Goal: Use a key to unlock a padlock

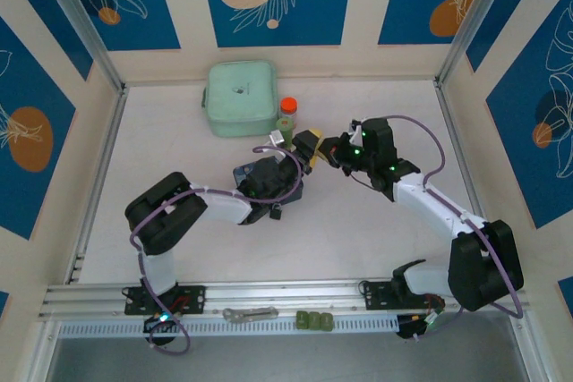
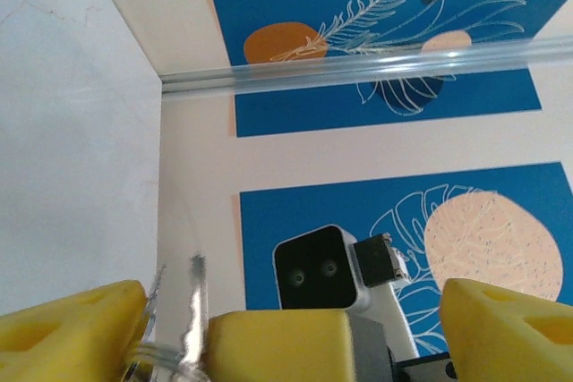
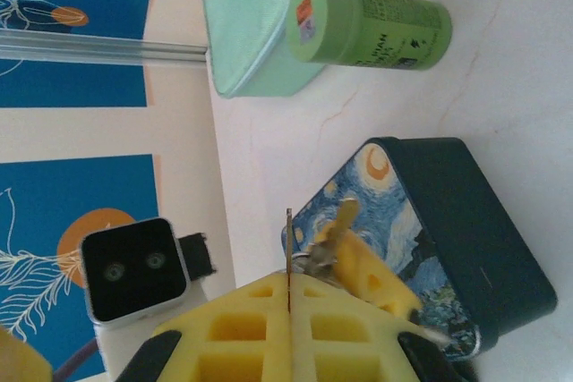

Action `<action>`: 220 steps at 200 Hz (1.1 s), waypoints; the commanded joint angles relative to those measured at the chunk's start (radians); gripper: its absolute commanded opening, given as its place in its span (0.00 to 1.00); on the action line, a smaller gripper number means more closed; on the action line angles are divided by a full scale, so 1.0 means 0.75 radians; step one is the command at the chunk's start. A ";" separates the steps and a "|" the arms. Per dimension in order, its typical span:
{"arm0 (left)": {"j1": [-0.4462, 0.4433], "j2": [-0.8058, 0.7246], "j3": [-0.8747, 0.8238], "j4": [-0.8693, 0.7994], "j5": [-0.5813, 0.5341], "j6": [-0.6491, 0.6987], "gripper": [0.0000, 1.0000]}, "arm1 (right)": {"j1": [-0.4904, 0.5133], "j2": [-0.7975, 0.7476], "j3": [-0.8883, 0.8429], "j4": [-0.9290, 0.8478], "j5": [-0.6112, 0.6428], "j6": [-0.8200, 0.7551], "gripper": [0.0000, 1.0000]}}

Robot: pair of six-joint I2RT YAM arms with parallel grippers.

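My right gripper [image 3: 288, 297] is shut on the key [image 3: 288, 243], whose thin blade stands edge-on out of the yellow pads. A second key [image 3: 344, 219] and a ring hang beside it. In the left wrist view the silvery key [image 2: 194, 306] sticks up next to the right gripper's shut fingers [image 2: 286, 342]. My left gripper [image 2: 286, 301] is open, its jaws standing either side of those fingers. From above, the left gripper [image 1: 302, 147] and right gripper [image 1: 325, 151] meet tip to tip mid-table. The padlock is hidden.
A blue swirly-painted box [image 1: 269, 181] [image 3: 439, 248] lies under the left arm. Behind it stand a mint-green case [image 1: 240, 97] [image 3: 255, 29] and a green bottle [image 1: 286, 118] [image 3: 372, 20]. A grey metal tool [image 1: 251, 314] and green pieces [image 1: 314, 319] lie on the front rail.
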 commanded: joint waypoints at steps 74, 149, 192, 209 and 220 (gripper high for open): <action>0.009 0.000 -0.024 0.112 0.012 0.068 0.55 | -0.034 -0.056 -0.045 -0.082 -0.005 -0.082 0.00; 0.011 0.040 0.000 0.117 0.046 0.059 0.10 | -0.054 -0.063 -0.031 -0.098 0.015 -0.135 0.00; 0.012 0.034 -0.004 0.089 0.054 0.071 0.00 | -0.065 -0.076 -0.029 -0.089 0.012 -0.167 0.00; 0.013 0.029 -0.008 0.081 0.059 0.073 0.00 | -0.069 -0.085 -0.028 -0.087 0.007 -0.183 0.00; 0.012 0.028 -0.010 0.078 0.064 0.080 0.00 | -0.075 -0.088 -0.019 -0.105 0.000 -0.198 0.00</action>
